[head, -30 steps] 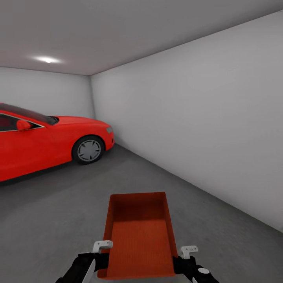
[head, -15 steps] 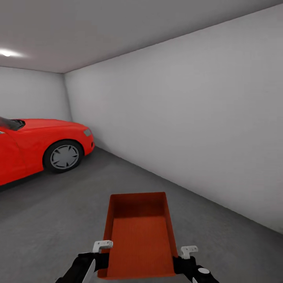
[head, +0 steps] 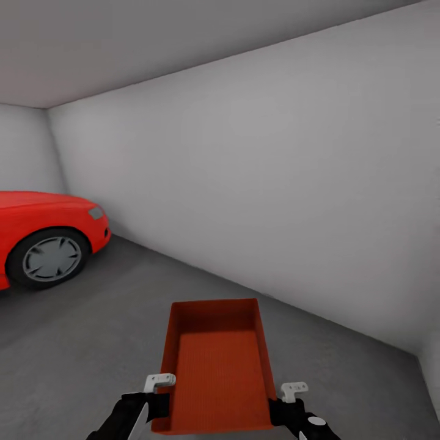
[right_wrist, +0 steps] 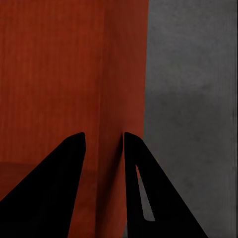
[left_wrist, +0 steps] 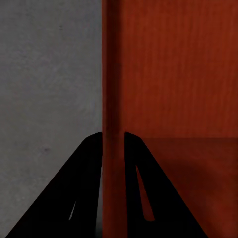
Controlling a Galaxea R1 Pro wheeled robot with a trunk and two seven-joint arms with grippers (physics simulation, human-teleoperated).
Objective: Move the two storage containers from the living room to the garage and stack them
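One rust-red open-top storage container [head: 217, 366] is carried low in front of me, above the garage's dark grey concrete floor [head: 91, 342]. My left gripper [head: 164, 400] is shut on its left wall. In the left wrist view the gripper [left_wrist: 113, 141] pinches that thin wall [left_wrist: 113, 74] between its black fingers. My right gripper [head: 275, 404] is shut on the right wall. The right wrist view shows that gripper [right_wrist: 103, 141] with its fingers on either side of the wall [right_wrist: 124, 64]. The container is empty inside. The living room is out of view.
A red car [head: 43, 238] stands at the left, its front wheel [head: 52, 258] facing me. A plain white wall [head: 275, 183] runs across ahead and meets another wall at the lower right corner [head: 428, 360]. Bare concrete lies between me and the wall.
The view has swung to the right, so the car and the room's far corner slid leftward in the picture. Both grippers and the container keep the same place relative to me.
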